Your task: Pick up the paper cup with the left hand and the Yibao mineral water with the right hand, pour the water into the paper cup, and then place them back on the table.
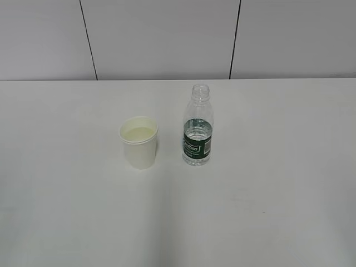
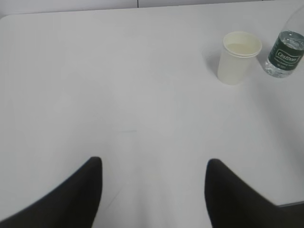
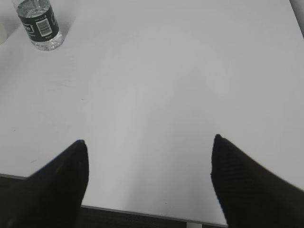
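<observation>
**On the white table: one cup, one bottle, both upright**

Near the table's [image 1: 67,211] middle, one paper cup [image 1: 139,142] stands mouth up, white with a cream inside. At its 3 o'clock, just beside it but apart, one Yibao mineral water [image 1: 197,125] stands vertical, its neck open, clear and ribbed with a dark green label. The left hand [image 2: 154,168] and the right hand [image 3: 148,142] have their fingers spread wide, gripping nothing.

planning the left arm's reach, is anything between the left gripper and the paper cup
Nothing: in the left wrist view only bare white table lies between the open left gripper and the paper cup.
</observation>
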Motion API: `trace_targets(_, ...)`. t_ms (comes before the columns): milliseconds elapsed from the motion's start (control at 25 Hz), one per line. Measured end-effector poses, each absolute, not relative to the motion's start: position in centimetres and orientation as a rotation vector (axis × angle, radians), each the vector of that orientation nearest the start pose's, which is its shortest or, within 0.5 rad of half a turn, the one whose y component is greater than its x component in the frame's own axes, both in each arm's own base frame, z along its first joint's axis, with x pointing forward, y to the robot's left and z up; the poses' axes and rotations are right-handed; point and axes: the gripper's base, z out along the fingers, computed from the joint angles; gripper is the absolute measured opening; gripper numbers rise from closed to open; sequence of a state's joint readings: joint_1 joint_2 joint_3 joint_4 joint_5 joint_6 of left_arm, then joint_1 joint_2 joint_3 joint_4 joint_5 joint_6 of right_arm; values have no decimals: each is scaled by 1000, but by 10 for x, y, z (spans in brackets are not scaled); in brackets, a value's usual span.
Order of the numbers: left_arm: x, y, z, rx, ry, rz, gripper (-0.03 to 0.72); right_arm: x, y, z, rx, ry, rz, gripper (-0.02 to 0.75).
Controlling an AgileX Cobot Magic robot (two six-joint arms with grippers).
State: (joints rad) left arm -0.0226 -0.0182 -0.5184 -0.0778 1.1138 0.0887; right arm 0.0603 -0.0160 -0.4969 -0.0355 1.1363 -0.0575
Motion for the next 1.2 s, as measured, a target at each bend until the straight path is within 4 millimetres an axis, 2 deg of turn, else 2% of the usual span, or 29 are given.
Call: trace_targets(1200, -12, -6, 278, 122, 2055, -52, 465, -10, -4, 270, -121, 2103, -41, 592)
